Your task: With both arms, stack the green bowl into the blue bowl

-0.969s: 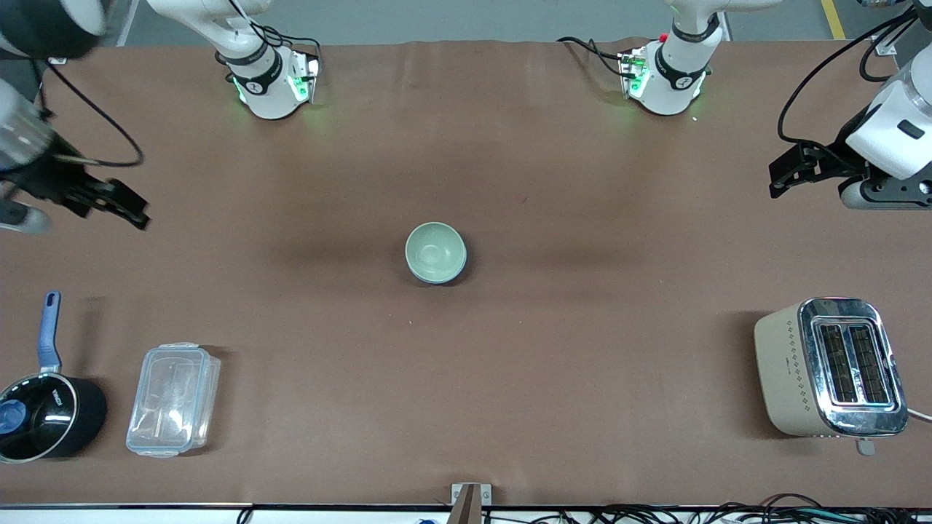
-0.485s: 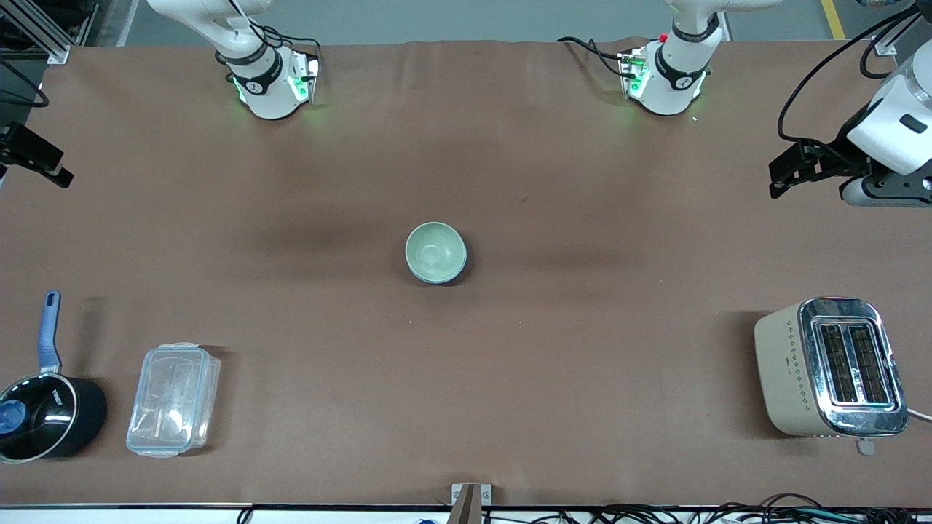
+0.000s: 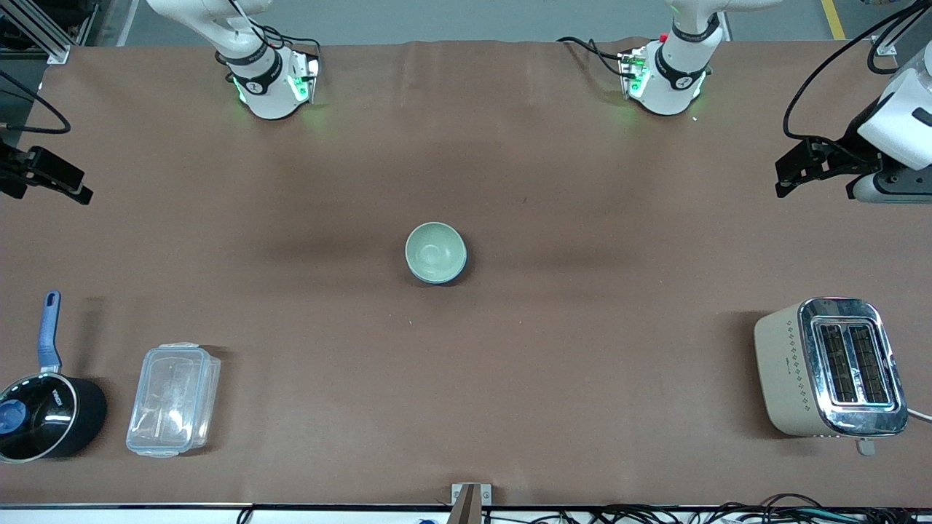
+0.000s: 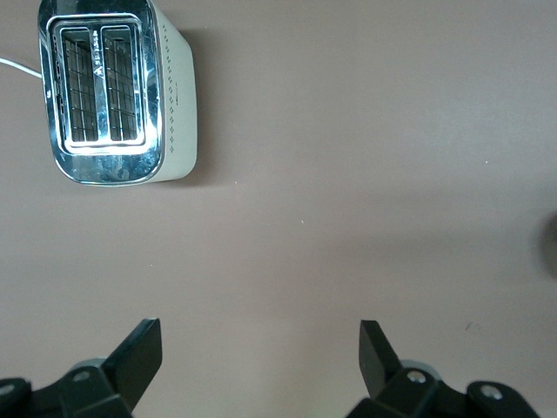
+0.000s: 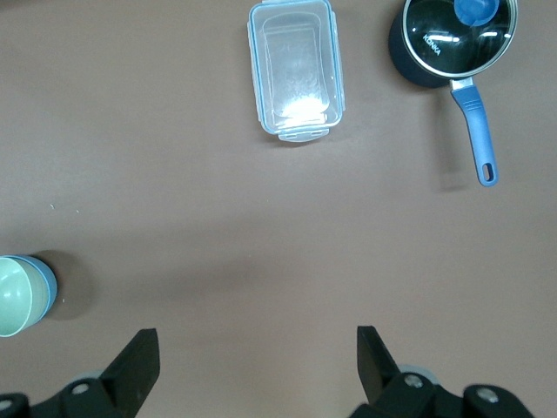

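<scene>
The left gripper (image 4: 261,348) has its two black fingers (image 4: 139,353) spread wide, with nothing between them but bare brown table. It hangs in the air over the left arm's end of the table (image 3: 553,364), and in the front view only a black part of it shows at the edge (image 3: 801,166). The right gripper (image 5: 258,357) looks the same: its fingers (image 5: 139,361) are wide apart and hold nothing. It hangs over the right arm's end of the table, where a black tip shows in the front view (image 3: 54,175). Both arms are pulled back to the ends and wait there. The green bowl (image 3: 435,251) sits in the middle of the table, well apart from both grippers and touched by neither. It sits inside the blue bowl (image 3: 461,266), so only a thin blue edge peeks out around it (the right wrist view shows this best, with the pale green inside (image 5: 16,294) and the blue wall (image 5: 47,286) wrapped around it). The bowls stand upright. Near the left arm's end, closer to the front camera than the bowls, stands a cream toaster (image 3: 826,367) with a shiny top and two slots. Near the right arm's end, also closer to the front camera, lies a clear plastic box (image 3: 173,399) with its lid on. Just beside it, closer to the table's end, is a black saucepan (image 3: 45,416) with a glass lid and a blue handle.
</scene>
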Robot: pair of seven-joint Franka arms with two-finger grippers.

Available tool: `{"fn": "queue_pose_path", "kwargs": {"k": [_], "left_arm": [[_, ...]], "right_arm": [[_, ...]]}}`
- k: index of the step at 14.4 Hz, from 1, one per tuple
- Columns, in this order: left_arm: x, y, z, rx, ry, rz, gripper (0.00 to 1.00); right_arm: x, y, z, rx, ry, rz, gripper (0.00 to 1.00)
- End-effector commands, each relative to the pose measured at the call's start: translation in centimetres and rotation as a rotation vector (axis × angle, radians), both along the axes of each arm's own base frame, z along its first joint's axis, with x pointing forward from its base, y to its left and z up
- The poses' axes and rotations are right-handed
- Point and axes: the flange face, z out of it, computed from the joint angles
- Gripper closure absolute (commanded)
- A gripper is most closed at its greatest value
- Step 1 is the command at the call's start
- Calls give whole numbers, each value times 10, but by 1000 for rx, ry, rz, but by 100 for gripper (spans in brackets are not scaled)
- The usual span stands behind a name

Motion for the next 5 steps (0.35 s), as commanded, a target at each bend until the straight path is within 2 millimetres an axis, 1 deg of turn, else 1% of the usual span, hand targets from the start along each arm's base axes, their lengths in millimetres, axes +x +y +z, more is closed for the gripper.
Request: {"fn": "queue_pose_path", "kwargs": {"k": [1,5], "left_arm": [[-4,1,8,-15,-6,-15,0],[-9,-2,7,-11,20,-22,0]], "right_arm": [[-4,1,-3,3,1,13,0],[-4,0,-2,3,6,20,0]]}}
